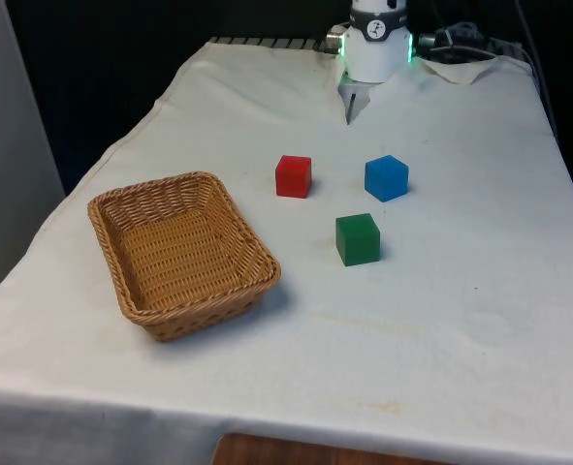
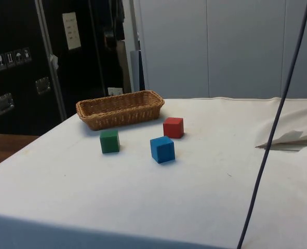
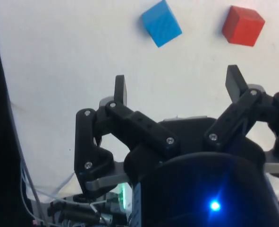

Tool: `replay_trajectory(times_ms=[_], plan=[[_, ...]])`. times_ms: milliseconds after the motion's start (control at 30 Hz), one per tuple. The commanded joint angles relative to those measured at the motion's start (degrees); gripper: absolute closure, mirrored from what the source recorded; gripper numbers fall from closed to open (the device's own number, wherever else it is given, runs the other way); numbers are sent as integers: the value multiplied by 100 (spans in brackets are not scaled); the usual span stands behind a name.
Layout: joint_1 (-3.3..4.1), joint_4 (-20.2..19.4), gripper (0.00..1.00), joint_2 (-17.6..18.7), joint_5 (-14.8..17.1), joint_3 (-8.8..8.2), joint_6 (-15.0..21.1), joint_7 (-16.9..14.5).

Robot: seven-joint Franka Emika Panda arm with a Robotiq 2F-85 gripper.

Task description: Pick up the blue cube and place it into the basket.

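Note:
The blue cube (image 1: 386,178) sits on the white cloth towards the front view's right, with a red cube (image 1: 294,176) beside it and a green cube (image 1: 358,239) nearer the front edge. From the side, the blue cube (image 2: 162,149) lies between the green cube (image 2: 109,141) and the red cube (image 2: 173,127). The wicker basket (image 1: 131,288) stands at the front view's left, empty. My gripper (image 3: 177,90) hangs open at the table's far end, well short of the blue cube (image 3: 161,23) and the red cube (image 3: 243,26), with nothing between its fingers (image 3: 121,90).
A dark cable (image 2: 278,119) crosses the side view in front of the table. Crumpled cloth (image 1: 465,68) lies at the far right corner by the robot's base. The table's edges drop off at both sides.

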Motion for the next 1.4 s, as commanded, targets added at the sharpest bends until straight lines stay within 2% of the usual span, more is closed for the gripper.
replay_trajectory(times_ms=[0, 233, 267, 500, 533, 567, 800, 833, 1033, 1100, 1133, 1167, 1367], plan=[[6, -57, 0, 17, 34, 6, 143, -74], [6, -252, 0, 92, 103, 23, 481, -413], [0, -212, 0, 80, 52, 17, 372, -327], [0, -413, 0, 212, 223, 23, 762, -842], [0, -395, 0, 212, 172, 17, 699, -796], [0, -430, 0, 223, 241, 23, 796, -900], [-6, -527, 0, 275, 304, 23, 894, -1283], [-6, -476, 0, 286, 258, 17, 808, -1209], [0, -693, 0, 264, 367, 40, 991, -1541], [0, -751, 0, 264, 384, 46, 1037, -1610], [-6, -699, 0, 286, 327, 40, 945, -1553], [0, -779, 0, 258, 395, 52, 1060, -1650], [0, -957, 0, 241, 464, 69, 1146, -1896]])
